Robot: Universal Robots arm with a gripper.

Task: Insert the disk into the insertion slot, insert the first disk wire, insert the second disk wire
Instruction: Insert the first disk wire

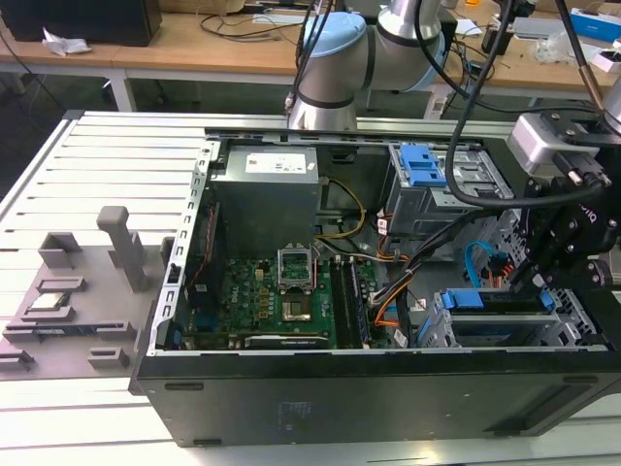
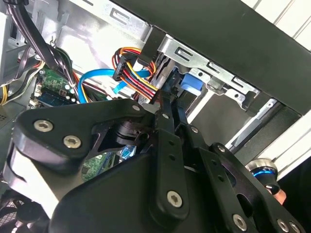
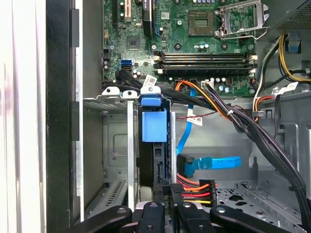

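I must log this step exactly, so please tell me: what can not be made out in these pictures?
- The disk, first wrist view: its blue carrier end shows; the insertion slot walls hide its body.
- Coloured-wire plug, first wrist view: the gripper stands before the place where it would meet the disk.
- Blue cable, exterior view: its ends are lost among black cables.

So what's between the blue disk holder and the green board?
In the first wrist view, a bundle of black cables with a white tag crosses between the disk and the green board.
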